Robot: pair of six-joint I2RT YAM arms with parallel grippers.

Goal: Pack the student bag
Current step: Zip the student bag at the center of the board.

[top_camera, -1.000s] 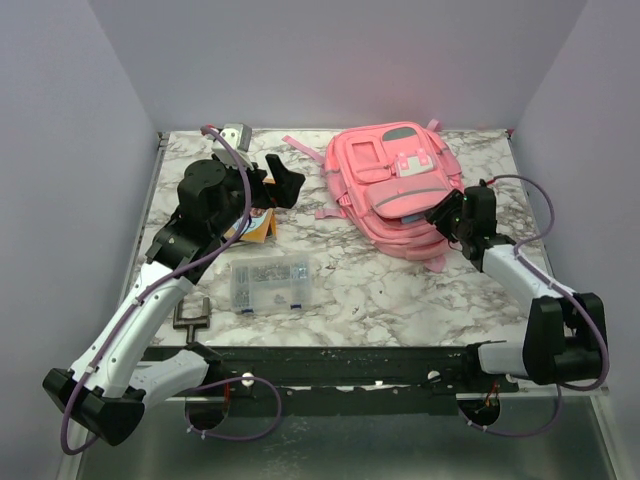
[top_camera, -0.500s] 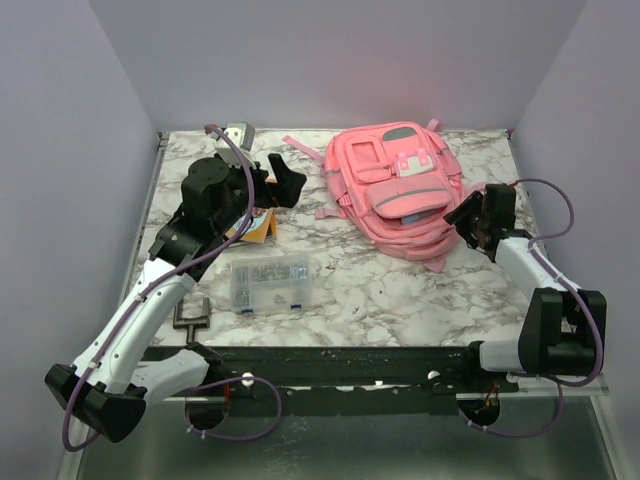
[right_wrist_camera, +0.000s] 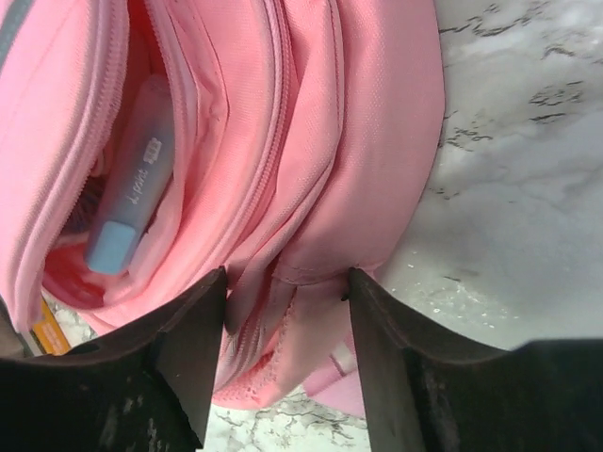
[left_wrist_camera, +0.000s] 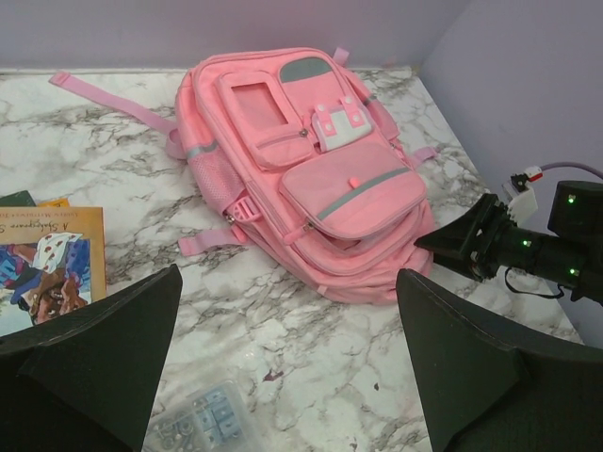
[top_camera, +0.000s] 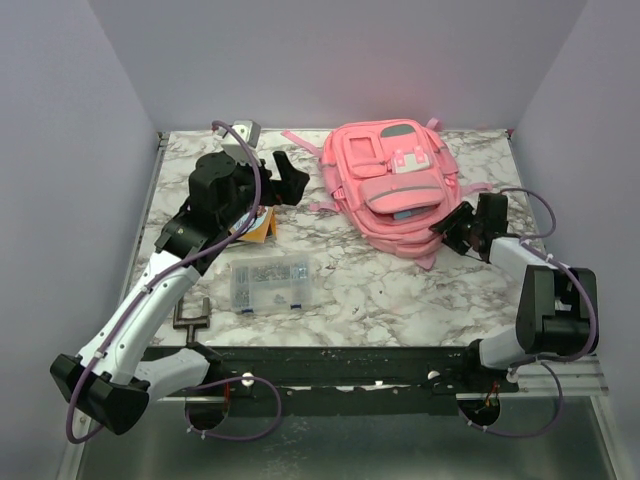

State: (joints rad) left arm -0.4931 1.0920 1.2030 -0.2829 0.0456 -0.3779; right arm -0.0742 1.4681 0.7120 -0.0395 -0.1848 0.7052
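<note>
Right gripper (top_camera: 447,228), its fingers partly apart, straddles the 5 o'clock corner of the student bag (top_camera: 395,185), with pink fabric between them. This one student bag lies flat at 1 o'clock on the counter (top_camera: 400,300), a front pocket gaping with one blue-ended tube (right_wrist_camera: 132,198) inside. Left gripper (top_camera: 275,180) hangs wide open at 10 o'clock, above at least two overlapping books (left_wrist_camera: 52,264). One clear compartment box (top_camera: 270,282) sits at 8 o'clock.

Left tool (top_camera: 279,184) wide — right tool (right_wrist_camera: 285,275) parted
</note>
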